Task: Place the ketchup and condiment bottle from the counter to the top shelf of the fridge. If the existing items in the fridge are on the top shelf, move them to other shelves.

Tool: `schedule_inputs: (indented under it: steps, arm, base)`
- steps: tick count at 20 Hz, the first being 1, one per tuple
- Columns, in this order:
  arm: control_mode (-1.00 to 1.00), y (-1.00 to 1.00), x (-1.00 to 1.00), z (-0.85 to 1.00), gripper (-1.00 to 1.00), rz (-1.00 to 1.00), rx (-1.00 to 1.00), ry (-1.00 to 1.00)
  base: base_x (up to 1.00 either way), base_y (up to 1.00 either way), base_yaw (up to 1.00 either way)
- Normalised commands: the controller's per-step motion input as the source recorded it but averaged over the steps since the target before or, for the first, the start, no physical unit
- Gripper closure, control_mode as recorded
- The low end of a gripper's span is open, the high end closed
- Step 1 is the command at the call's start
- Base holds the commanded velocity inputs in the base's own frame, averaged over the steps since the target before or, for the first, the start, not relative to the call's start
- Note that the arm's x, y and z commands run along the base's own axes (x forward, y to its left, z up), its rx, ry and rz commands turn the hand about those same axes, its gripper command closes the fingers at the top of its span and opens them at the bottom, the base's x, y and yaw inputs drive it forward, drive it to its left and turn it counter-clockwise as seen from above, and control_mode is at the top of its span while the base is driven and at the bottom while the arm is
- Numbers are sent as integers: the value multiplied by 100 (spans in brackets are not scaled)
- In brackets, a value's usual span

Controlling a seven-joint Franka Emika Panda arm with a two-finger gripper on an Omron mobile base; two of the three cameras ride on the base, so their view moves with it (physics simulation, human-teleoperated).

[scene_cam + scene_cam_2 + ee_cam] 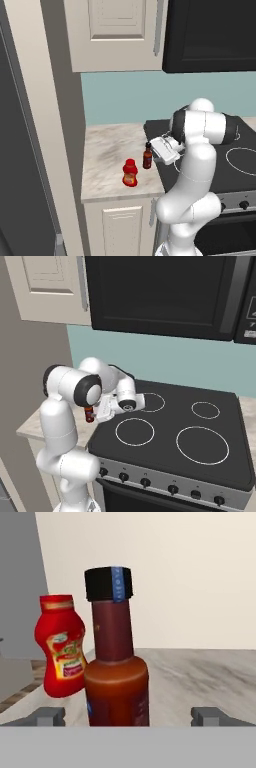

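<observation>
Dark red-brown condiment bottle (pixel 116 662) upright, dead ahead between wide-apart tips of tool (pixel 129 716), unclamped; ketchup (pixel 62 646) beyond, offset on bench (pixel 200 667).

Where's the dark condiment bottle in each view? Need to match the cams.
Left base view: condiment bottle upright on the counter, beside the stovetop edge, ketchup nearer the camera.
Right base view: a sliver behind the arm's elbow.
Hand view: centre foreground, between the open gripper fingers.
Shared landmark: the counter.

Hand view close before condiment bottle (pixel 116 662)
</observation>
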Motion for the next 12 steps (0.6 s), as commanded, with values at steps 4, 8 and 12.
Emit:
schedule_inputs:
  steps: [4,8,12]
  arm:
    - [-100,19,0,0,-100,0,0,0]
    - [-100,19,0,0,-100,0,0,0]
    - [-100,19,0,0,-100,0,0,0]
  base:
    - [0,0,0]
    - [0,0,0]
    - [0,0,0]
